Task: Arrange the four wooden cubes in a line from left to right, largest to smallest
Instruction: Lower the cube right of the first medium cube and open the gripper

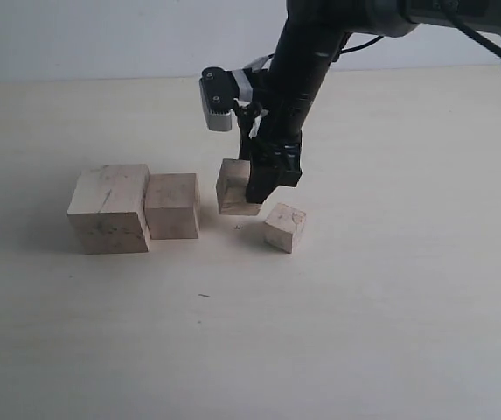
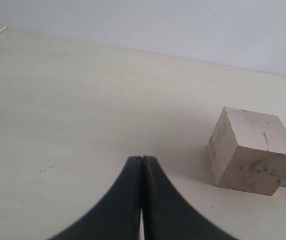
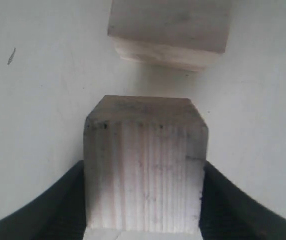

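Observation:
The four wooden cubes are in a loose row. The largest cube (image 1: pixel 110 208) is at the left, with dark smudges on its front. The second cube (image 1: pixel 172 205) touches its right side. My right gripper (image 1: pixel 252 197) comes down from above and is shut on the third cube (image 1: pixel 233 185), which hangs slightly tilted just right of the second. In the right wrist view this cube (image 3: pixel 145 175) fills the gap between the black fingers (image 3: pixel 68 200). The smallest cube (image 1: pixel 285 227) lies apart, to the right and nearer the front. My left gripper (image 2: pixel 142 159) is shut and empty above bare table, left of the largest cube (image 2: pixel 252 155).
The pale table (image 1: pixel 364 332) stretches wide in front and on both sides of the row. In the right wrist view another cube (image 3: pixel 170 30) lies a short gap beyond the held one. A small dark speck (image 1: pixel 204 296) marks the table in front.

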`<state>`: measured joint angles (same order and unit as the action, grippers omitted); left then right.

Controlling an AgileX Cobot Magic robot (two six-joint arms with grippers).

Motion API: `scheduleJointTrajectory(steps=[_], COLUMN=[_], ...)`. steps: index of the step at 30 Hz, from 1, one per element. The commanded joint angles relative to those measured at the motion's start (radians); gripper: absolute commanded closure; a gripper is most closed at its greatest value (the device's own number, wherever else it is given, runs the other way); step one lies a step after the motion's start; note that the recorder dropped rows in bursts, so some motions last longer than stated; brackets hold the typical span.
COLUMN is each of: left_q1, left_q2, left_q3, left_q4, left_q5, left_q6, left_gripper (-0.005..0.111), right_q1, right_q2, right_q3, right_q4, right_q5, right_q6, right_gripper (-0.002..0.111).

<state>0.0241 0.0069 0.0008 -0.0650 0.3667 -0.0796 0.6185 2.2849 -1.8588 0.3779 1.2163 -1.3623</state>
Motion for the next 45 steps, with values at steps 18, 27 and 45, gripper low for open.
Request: scheduleJointTrajectory(steps=[18, 27, 45], left_q1=[-0.006, -0.006, -0.006], left_q2=[-0.007, -0.007, -0.007], left_q3=[-0.001, -0.001, -0.001], left_q4=[0.001, 0.001, 0.001], left_q5=[-0.007, -0.007, -0.007], left_q6=[-0.003, -0.003, -0.003], left_gripper=[0.107, 0.107, 0.107], right_q1=[0.079, 0.079, 0.079], right_q2=[0.056, 0.056, 0.047], right_q3=[-0.033, -0.033, -0.033], right_q4=[-0.083, -0.036, -0.049], right_q5=[-0.113, -0.061, -0.092], right_q6=[0.134, 0.134, 0.228], right_gripper=[0.108, 0.076, 0.039])
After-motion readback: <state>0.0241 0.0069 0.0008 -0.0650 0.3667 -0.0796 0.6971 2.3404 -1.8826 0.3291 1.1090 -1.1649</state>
